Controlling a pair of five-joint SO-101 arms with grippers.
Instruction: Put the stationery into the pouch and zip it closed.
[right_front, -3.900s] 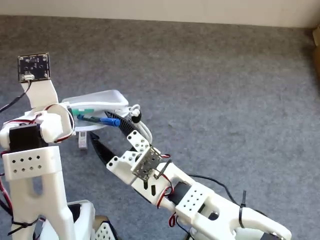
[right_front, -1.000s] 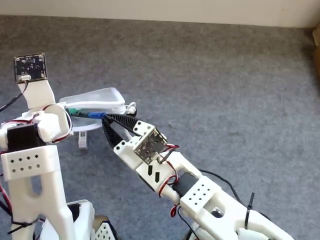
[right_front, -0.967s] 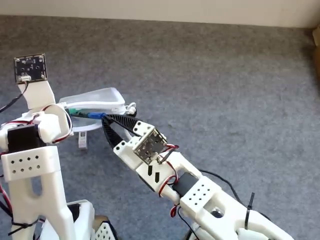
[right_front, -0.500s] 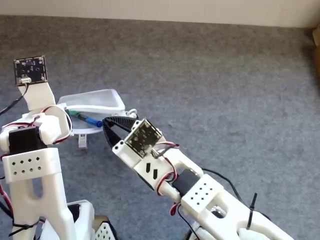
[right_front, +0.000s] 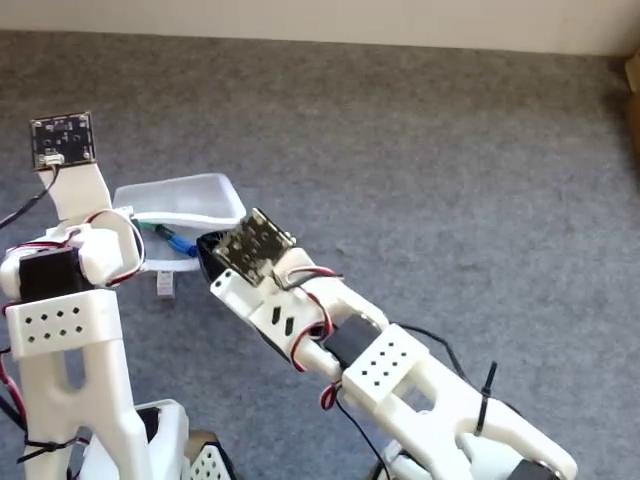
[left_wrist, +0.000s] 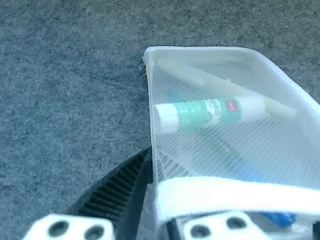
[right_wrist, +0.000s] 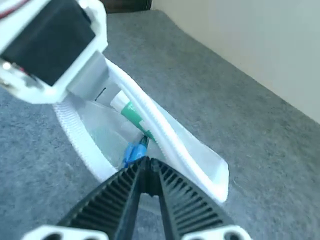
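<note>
The translucent mesh pouch (right_front: 180, 195) lies on the grey carpet with its mouth gaping. Inside it are a green and white glue stick (left_wrist: 205, 112) and a blue pen (right_front: 180, 243). My left gripper (left_wrist: 155, 175) is shut on the pouch's white zipper band (left_wrist: 225, 192) at one end. The right gripper (right_wrist: 145, 165) is shut, its black tips against the near rim of the pouch (right_wrist: 195, 150), beside the blue pen (right_wrist: 131, 152) and the glue stick (right_wrist: 131, 112). Whether they pinch anything is hidden. In the high view the right gripper (right_front: 207, 255) sits under its wrist board.
A small white piece (right_front: 165, 283) lies on the carpet just in front of the pouch. The left arm's base (right_front: 70, 340) stands at the near left. Open carpet (right_front: 450, 180) stretches to the right and back, up to a pale wall.
The right gripper has swung left to the pouch's mouth, rolled its wrist board upward and closed its fingers. The pouch's right end has shifted slightly left. The left arm holds still.
</note>
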